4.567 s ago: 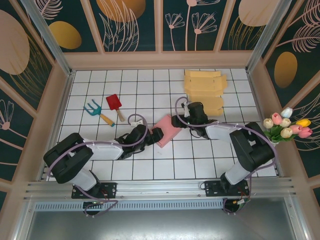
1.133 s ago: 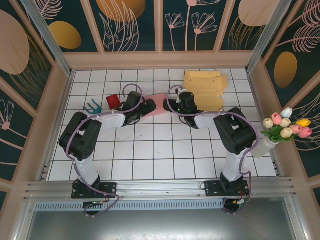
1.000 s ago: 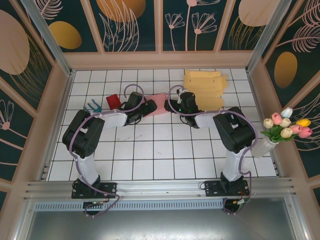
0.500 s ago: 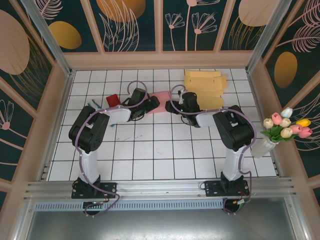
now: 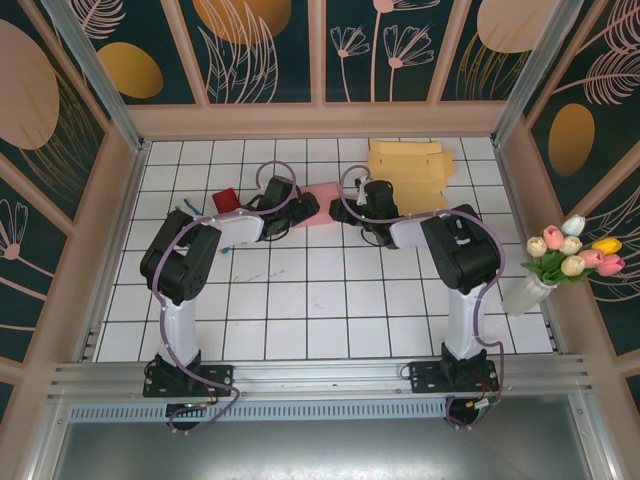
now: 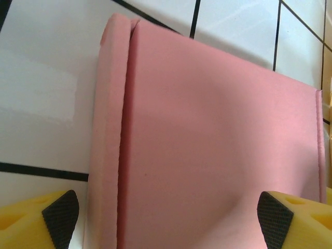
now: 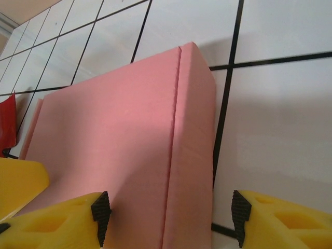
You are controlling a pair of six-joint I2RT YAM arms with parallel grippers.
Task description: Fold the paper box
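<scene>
Your left gripper (image 5: 300, 208) stands with its jaws spread wide and grips nothing. In the left wrist view the gripper (image 6: 168, 220) has one black pad just beside the folded edge of the pink paper box (image 6: 218, 145), while the other pad lies over the box's flat top near the opposite edge. Your right gripper (image 5: 345, 212) is also open and holds nothing. In the right wrist view the gripper (image 7: 170, 212) straddles the box's long side edge, with one pad over the pink top face (image 7: 114, 135) and the other over bare tile, a gap showing between that pad and the box wall. From above, the two grippers face each other from left and right, with the pink paper box (image 5: 318, 198) lying closed and flat between them. The box sits on the white tiled counter (image 5: 300, 320), toward the far side and roughly in the middle. Both arms are stretched well forward from their bases at the near edge. Just to the right of the box and a little farther back lies a stack of flat yellow box blanks (image 5: 408, 170). To the left of your left gripper sits a red toy shovel (image 5: 225, 199), partly hidden by the arm, and its red blade (image 7: 6, 122) also shows past the box's corner in the right wrist view. A bunch of tulips (image 5: 572, 252) stands at the counter's right edge, well apart from the box.
</scene>
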